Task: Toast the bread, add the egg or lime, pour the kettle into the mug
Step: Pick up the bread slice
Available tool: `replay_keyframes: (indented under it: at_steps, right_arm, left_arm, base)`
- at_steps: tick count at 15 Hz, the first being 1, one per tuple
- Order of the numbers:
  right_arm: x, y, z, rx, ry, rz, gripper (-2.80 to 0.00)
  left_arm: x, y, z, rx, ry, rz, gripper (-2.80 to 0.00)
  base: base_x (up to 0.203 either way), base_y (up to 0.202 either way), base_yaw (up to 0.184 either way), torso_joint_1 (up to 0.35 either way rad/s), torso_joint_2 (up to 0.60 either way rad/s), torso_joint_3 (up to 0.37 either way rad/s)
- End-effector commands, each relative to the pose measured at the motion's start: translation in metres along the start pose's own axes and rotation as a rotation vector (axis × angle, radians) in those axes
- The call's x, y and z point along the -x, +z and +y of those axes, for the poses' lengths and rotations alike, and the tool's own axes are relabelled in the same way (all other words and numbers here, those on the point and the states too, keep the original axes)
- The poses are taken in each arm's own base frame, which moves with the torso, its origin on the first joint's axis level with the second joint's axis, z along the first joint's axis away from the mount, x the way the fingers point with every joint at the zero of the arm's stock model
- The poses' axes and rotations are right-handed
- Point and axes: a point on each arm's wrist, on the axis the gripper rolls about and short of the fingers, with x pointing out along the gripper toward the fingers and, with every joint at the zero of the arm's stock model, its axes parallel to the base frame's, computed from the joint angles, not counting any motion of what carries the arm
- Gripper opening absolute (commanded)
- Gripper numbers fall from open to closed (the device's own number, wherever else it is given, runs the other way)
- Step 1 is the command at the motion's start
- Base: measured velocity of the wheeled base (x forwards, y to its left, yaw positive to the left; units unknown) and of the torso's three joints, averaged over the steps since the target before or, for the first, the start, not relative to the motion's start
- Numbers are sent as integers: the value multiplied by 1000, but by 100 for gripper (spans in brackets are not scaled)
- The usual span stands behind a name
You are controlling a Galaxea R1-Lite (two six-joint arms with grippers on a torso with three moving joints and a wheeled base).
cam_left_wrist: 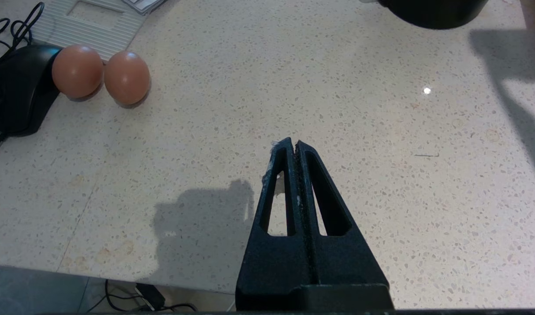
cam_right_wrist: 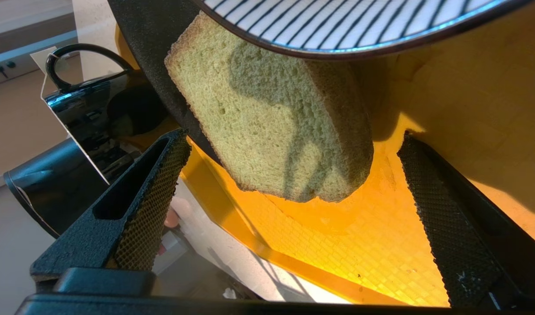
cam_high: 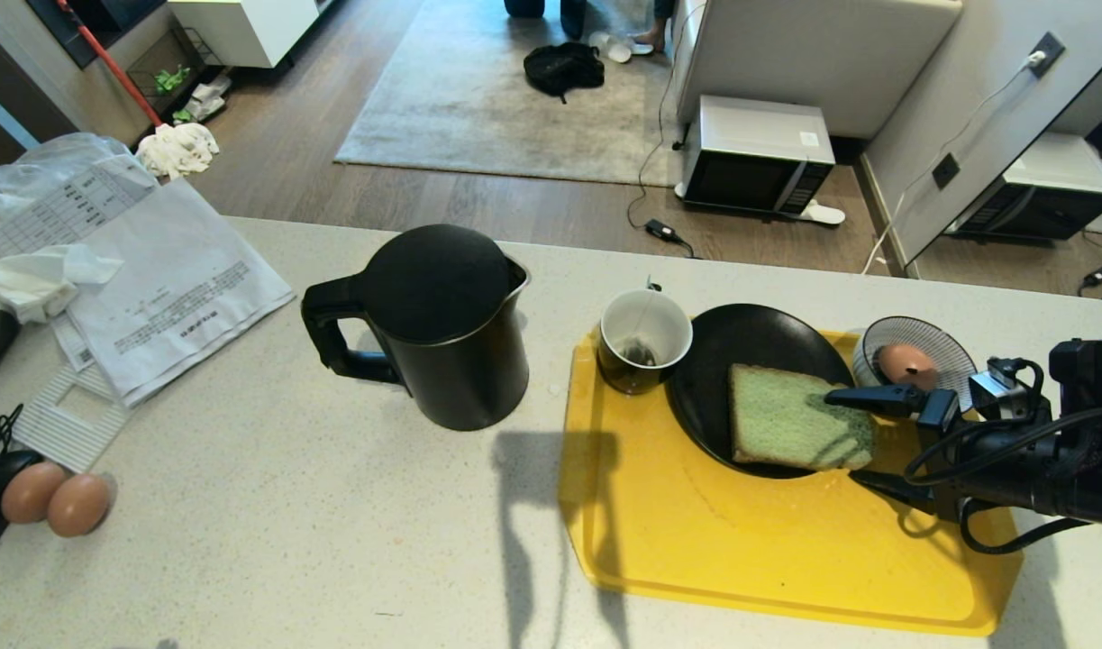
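The pale green bread (cam_high: 789,419) lies on a black plate (cam_high: 740,338) on the yellow tray (cam_high: 740,559). My right gripper (cam_high: 846,437) is open at the slice's right edge, one finger over it and one beside the plate; the bread's edge sits between the jaws, not gripped. The black mug (cam_high: 645,338), tea bag inside, stands left of the plate. The black kettle (cam_high: 442,324) stands on the counter left of the tray. An egg (cam_high: 906,363) rests in the striped bowl (cam_high: 951,338). My left gripper (cam_left_wrist: 293,142) is shut over bare counter. The lime is out of view.
Two brown eggs (cam_high: 55,498) lie at the counter's near left beside a black mouse (cam_left_wrist: 18,92). Papers (cam_high: 172,288) and a plastic bag cover the far left. Beyond the counter's far edge a microwave (cam_high: 753,158) stands on the floor.
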Motion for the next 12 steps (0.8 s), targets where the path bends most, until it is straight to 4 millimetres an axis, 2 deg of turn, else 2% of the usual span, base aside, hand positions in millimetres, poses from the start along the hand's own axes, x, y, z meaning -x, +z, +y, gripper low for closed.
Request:
replay_keyframes:
  at_steps: [1, 12]
  right_arm:
    - [-1, 0, -1, -8, -2, 4, 0]
    - [-2, 4, 4, 13, 38, -6, 0]
  left_arm:
    - [0, 0, 0, 0, 0, -1, -280]
    - [0, 0, 0, 0, 1, 0, -280]
  base:
    - [0, 0, 0, 0, 0, 0]
    - [0, 0, 0, 0, 0, 0]
